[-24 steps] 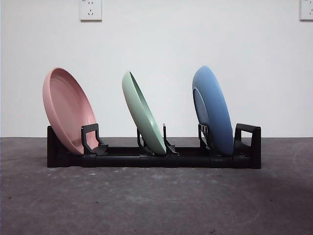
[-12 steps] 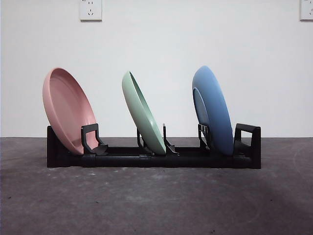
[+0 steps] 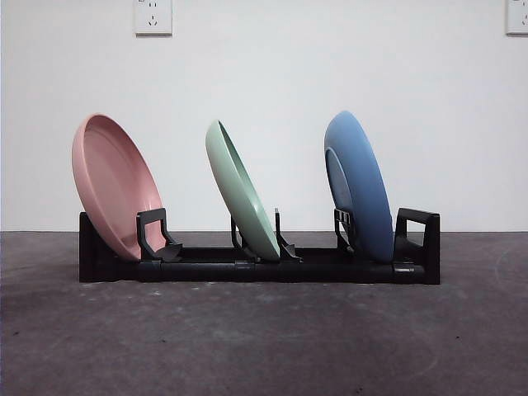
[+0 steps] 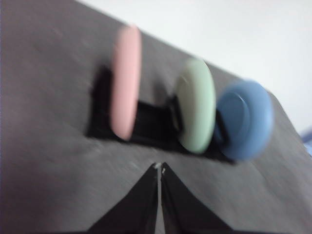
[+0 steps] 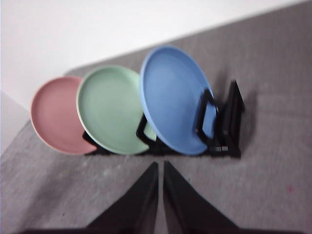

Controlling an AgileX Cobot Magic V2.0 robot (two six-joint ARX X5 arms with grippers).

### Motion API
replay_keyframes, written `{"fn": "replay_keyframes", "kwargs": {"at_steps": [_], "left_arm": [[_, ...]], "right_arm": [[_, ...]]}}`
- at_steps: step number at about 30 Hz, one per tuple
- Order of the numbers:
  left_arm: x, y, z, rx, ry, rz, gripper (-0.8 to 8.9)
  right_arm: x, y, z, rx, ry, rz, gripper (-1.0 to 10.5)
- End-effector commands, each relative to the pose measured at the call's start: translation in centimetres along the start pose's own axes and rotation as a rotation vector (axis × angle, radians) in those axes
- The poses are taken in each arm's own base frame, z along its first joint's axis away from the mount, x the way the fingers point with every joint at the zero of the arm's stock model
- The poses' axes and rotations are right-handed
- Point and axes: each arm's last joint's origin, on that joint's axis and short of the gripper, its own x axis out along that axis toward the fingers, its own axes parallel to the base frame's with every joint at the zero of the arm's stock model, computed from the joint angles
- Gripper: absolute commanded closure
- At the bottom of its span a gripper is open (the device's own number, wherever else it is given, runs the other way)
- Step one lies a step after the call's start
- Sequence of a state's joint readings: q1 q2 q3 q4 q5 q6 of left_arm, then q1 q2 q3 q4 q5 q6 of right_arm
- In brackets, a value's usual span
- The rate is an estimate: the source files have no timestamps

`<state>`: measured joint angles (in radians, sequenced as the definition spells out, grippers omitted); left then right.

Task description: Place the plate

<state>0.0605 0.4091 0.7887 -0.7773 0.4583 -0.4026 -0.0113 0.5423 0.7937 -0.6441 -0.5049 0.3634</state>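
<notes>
- Blue plate [image 3: 363, 186] stands in rack [image 3: 256, 268], beside green plate [image 3: 241, 191].
- Probably stiff, light, slick; grip the rim.
- My left gripper [image 4: 159, 168] and right gripper [image 5: 160, 165]: closed, empty.

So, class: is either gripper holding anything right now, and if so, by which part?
Nothing is held. The left gripper and right gripper are both shut and empty, away from the pink plate, green plate and blue plate in the rack.
</notes>
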Motion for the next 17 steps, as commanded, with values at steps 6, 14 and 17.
{"fn": "replay_keyframes", "kwargs": {"at_steps": [6, 14, 17], "left_arm": [[0.4, -1.4, 3.0, 0.011, 0.151, -0.047, 8.06], [1.9, -1.8, 5.9, 0.082, 0.302, -0.001, 8.04], [2.6, -1.8, 6.7, 0.101, 0.372, 0.051, 8.04]], "right_arm": [[-0.2, 1.7, 4.2, 0.051, 0.112, -0.038, 9.3], [1.8, 2.4, 6.8, 0.023, 0.266, -0.042, 9.3], [3.2, 2.6, 7.1, 0.0, 0.335, -0.037, 9.3]]}}
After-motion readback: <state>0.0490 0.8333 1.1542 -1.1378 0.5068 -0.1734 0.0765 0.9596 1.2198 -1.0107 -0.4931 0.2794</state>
